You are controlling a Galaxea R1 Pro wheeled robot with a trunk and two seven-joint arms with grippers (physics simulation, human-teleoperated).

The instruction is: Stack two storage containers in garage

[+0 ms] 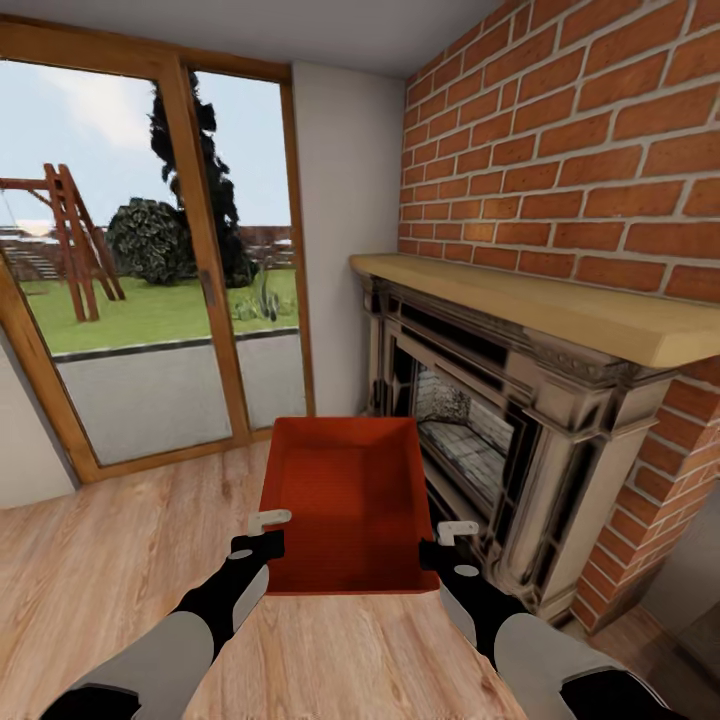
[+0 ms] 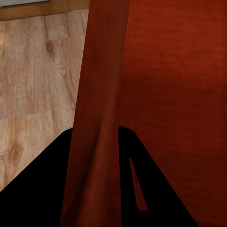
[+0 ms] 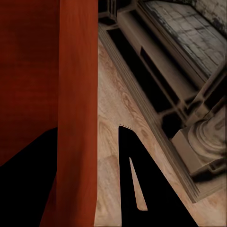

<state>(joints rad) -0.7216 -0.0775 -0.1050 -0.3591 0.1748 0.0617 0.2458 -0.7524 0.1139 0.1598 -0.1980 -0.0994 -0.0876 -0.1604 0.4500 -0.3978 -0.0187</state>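
Storage container [image 1: 345,500], orange-red and open-topped, is held between both arms above the wood-plank floor [image 1: 120,570], just beside the brick fireplace [image 1: 500,440]. The left hand [image 1: 262,535] straddles its left wall, fingers closed on it; the right hand [image 1: 448,545] grips the right wall likewise. Wood-framed glass doors [image 1: 190,270] stand behind.
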